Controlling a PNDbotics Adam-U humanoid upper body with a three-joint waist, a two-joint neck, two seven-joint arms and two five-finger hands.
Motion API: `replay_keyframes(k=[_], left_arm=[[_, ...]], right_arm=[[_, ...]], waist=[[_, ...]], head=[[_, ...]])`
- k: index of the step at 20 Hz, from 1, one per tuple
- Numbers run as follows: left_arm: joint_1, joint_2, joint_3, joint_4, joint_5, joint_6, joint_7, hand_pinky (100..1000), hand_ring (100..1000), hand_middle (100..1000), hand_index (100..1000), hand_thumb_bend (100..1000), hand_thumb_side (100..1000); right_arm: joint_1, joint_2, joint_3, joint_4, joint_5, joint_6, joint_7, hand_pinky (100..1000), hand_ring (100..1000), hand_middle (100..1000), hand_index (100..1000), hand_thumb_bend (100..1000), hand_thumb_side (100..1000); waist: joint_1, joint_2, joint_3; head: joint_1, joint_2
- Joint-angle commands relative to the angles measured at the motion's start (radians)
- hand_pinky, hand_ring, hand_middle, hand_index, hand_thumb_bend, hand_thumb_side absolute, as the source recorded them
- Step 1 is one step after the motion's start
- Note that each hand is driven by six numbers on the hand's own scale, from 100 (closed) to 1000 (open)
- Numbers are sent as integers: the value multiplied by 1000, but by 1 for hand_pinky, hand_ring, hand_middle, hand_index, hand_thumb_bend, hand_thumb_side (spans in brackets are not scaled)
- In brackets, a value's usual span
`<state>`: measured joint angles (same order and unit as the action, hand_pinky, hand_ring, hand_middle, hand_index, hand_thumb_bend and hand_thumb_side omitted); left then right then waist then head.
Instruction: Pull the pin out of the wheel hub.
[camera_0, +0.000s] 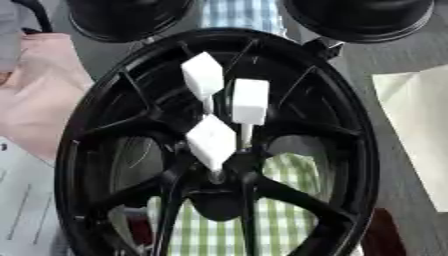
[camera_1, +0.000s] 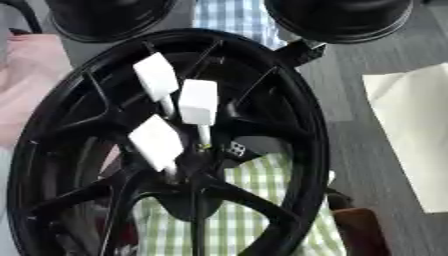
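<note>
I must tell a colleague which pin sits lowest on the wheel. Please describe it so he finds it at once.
Find the big black wheel hub filling the view. Three white-headed pins stand near its centre; the lowest pin is in front, nearest the hub's middle. The other two pins are above it, side by side.

No readable text, label, brand or number is showing anywhere. The black wheel hub is carrying no lettering that can be made out, and the three white-headed pins standing at its centre are showing blank faces. A small pale patch with dark dots is sitting just right of the pins, but it is not reading as any sign.
</note>
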<state>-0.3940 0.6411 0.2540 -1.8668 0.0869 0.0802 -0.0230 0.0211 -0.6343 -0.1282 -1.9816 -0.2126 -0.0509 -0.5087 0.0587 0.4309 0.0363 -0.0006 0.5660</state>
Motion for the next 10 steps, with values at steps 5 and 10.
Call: replay_keyframes(k=[5, 10], left_arm=[[11, -168, 5, 10, 122, -10, 122, 896, 589, 510, 693, 100, 719], [48, -265, -3, -6, 205, -11, 206, 901, 600, 523, 705, 131, 752]], right_arm=[[-36, 2, 7, -18, 26, 4, 10, 811, 536, 598, 651, 100, 718], [-51, 13, 18, -18, 50, 13, 8, 812, 536, 598, 650, 100, 704]], waist=[[-23, -63, -6], [-21, -59, -2]], head=[[6, -12], [-1, -16]])
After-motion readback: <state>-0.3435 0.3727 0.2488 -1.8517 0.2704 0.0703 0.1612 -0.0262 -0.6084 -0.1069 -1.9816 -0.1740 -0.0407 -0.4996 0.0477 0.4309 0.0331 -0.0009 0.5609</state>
